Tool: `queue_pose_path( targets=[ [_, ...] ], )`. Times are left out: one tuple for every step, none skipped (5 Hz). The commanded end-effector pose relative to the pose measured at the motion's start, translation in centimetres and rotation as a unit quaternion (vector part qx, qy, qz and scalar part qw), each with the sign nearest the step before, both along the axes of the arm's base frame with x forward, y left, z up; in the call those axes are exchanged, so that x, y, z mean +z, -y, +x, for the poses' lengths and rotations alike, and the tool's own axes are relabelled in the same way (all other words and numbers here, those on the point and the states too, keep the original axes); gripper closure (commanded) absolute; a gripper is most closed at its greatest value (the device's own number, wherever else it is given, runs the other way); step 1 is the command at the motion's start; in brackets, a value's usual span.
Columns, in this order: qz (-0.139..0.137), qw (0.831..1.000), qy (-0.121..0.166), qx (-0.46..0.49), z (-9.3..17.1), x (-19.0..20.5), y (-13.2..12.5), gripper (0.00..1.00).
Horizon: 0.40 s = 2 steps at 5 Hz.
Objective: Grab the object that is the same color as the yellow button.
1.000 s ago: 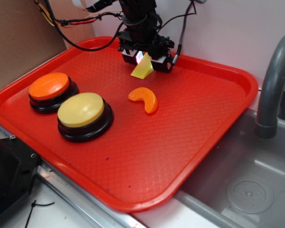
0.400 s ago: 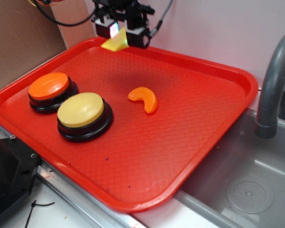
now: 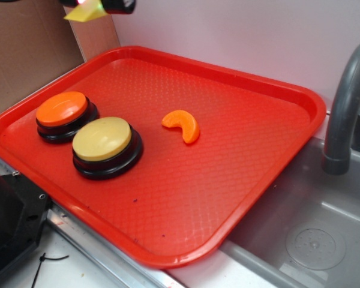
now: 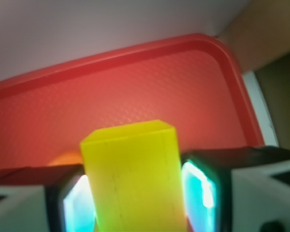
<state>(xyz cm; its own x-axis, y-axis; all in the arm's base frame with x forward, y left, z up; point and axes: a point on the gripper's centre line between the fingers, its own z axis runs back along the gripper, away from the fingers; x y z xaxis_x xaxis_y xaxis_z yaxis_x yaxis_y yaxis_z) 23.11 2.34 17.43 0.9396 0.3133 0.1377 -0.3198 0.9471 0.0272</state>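
Bright yellow, smooth-faced plastic wedge (image 4: 133,176) sitting clamped between both glowing pads (image 4: 199,193) of the gripper (image 4: 135,193), hanging well above the red tray's (image 3: 276,108) far-left corner, matching the yellow button (image 3: 102,139).

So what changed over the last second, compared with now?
The claw, shut on the yellow wedge, lifted it off the red tray and carried it up and left, nearly out of the exterior view. The two buttons and the orange crescent stayed put.
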Motion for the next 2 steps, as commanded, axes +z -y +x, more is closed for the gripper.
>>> queue_pose_path(
  targets=[
    [0.023,0.998,0.046,0.032,-2.3,1.8,0.1,1.00],
    [0.028,1.000,-0.004,-0.012,-1.0,1.3,-0.5,1.00]
  ],
)
